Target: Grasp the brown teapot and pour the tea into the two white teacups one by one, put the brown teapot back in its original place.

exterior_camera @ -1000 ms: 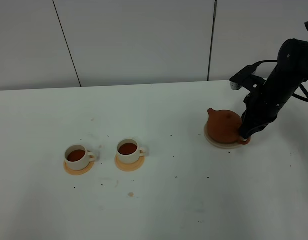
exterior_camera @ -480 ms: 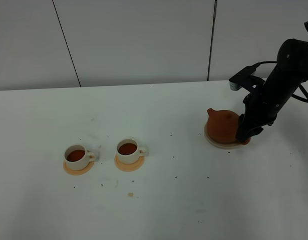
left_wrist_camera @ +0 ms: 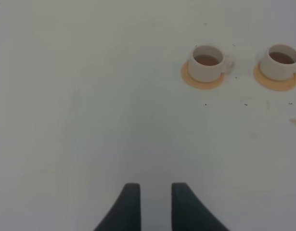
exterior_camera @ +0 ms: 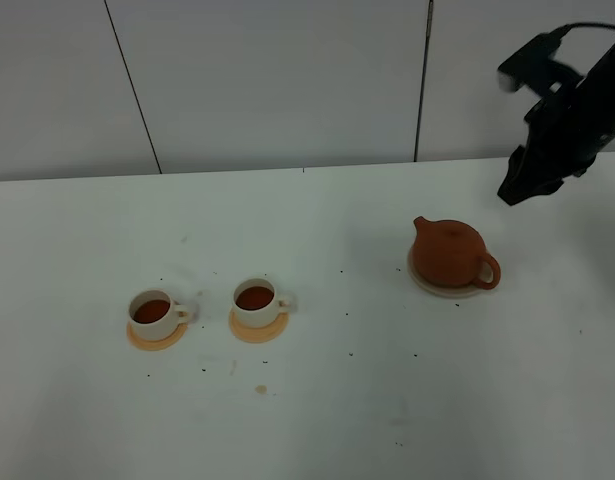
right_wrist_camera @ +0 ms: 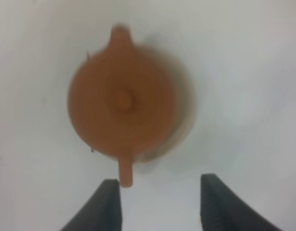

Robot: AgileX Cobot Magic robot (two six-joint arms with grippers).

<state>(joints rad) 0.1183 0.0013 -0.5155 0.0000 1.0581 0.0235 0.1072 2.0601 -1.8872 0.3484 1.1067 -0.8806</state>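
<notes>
So we're running the right gripper with fingers spread and empty, hanging above the brown teapot, clear of its loop handle. Teapot is sitting upright on the pale beige disc; both white teacups are showing dark tea on orange coasters. Left gripper is idling open over bare white table. We're judging retreat is the remaining step: lift straight, avoid clipping the domed lid. Clay looks matte, squat, round.
</notes>
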